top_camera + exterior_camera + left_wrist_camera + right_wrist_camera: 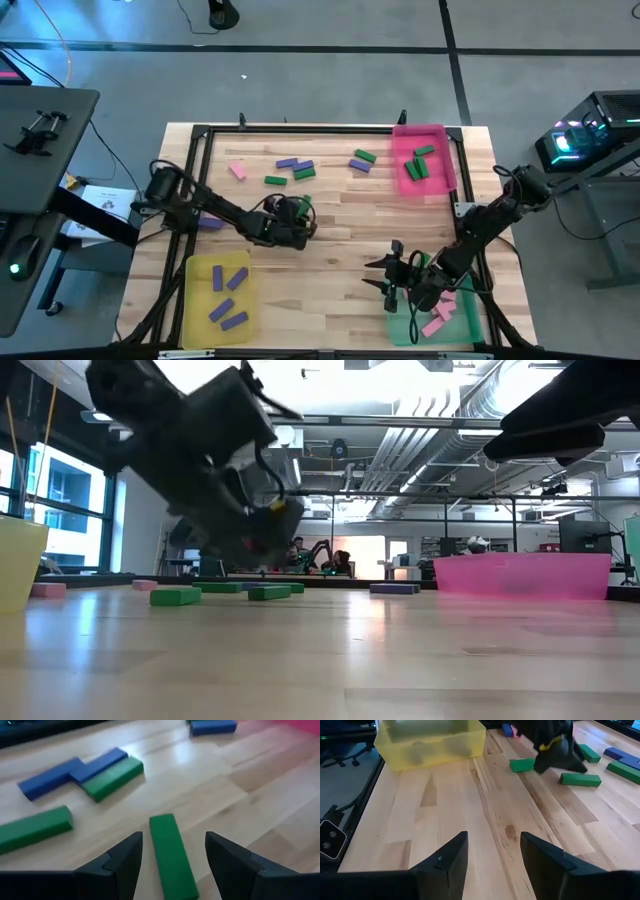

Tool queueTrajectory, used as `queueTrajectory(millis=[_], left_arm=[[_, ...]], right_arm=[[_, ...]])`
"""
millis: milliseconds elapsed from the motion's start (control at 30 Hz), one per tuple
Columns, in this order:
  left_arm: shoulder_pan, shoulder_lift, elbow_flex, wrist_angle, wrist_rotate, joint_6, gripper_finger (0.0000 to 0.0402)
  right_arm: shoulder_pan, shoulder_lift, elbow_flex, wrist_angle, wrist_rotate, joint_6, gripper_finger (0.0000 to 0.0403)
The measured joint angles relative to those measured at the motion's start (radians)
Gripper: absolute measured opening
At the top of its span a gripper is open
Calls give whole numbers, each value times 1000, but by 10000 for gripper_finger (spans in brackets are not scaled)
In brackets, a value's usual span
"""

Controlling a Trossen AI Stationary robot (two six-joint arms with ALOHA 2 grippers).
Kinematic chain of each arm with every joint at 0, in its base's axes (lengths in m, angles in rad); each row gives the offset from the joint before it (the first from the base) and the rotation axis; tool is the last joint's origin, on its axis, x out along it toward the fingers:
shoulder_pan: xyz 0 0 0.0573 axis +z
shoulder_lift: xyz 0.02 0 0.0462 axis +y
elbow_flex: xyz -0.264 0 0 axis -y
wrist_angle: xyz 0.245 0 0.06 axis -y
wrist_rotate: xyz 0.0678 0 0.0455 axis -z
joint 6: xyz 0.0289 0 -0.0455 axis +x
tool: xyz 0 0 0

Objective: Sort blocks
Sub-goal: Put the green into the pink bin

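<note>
My left gripper (174,839) stands open low over the middle of the table (340,235). Its two fingers stand on either side of a green block (171,857) that lies flat on the wood, with a gap on each side. Beyond it lie another green block (31,827) and a green and two purple blocks (82,770) side by side. My right gripper (492,862) hangs open above bare wood beside the green tray (405,330), with nothing between its fingers. Loose pink (238,171), purple (359,166) and green (365,156) blocks lie toward the far edge.
A yellow tray (195,300) at the near left holds purple blocks. The pink tray (440,135) at the far right holds green blocks, and the green tray holds pink ones. One purple block (210,223) lies by the left arm. Bare wood lies between the two grippers.
</note>
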Motion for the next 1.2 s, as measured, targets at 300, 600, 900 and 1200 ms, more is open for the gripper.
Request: queueTrajectory(millis=[300, 600, 900, 1200], left_arm=[[6, 125, 2, 128, 28, 9, 202], [5, 132, 2, 119, 60, -1, 196], [-3, 134, 3, 132, 82, 39, 111], [-68, 110, 13, 215, 139, 225, 76]], right_arm=[[0, 0, 0, 1, 2, 0, 167], [0, 0, 0, 1, -1, 1, 167], [17, 0, 0, 1, 0, 1, 167], [25, 0, 0, 1, 10, -9, 167]])
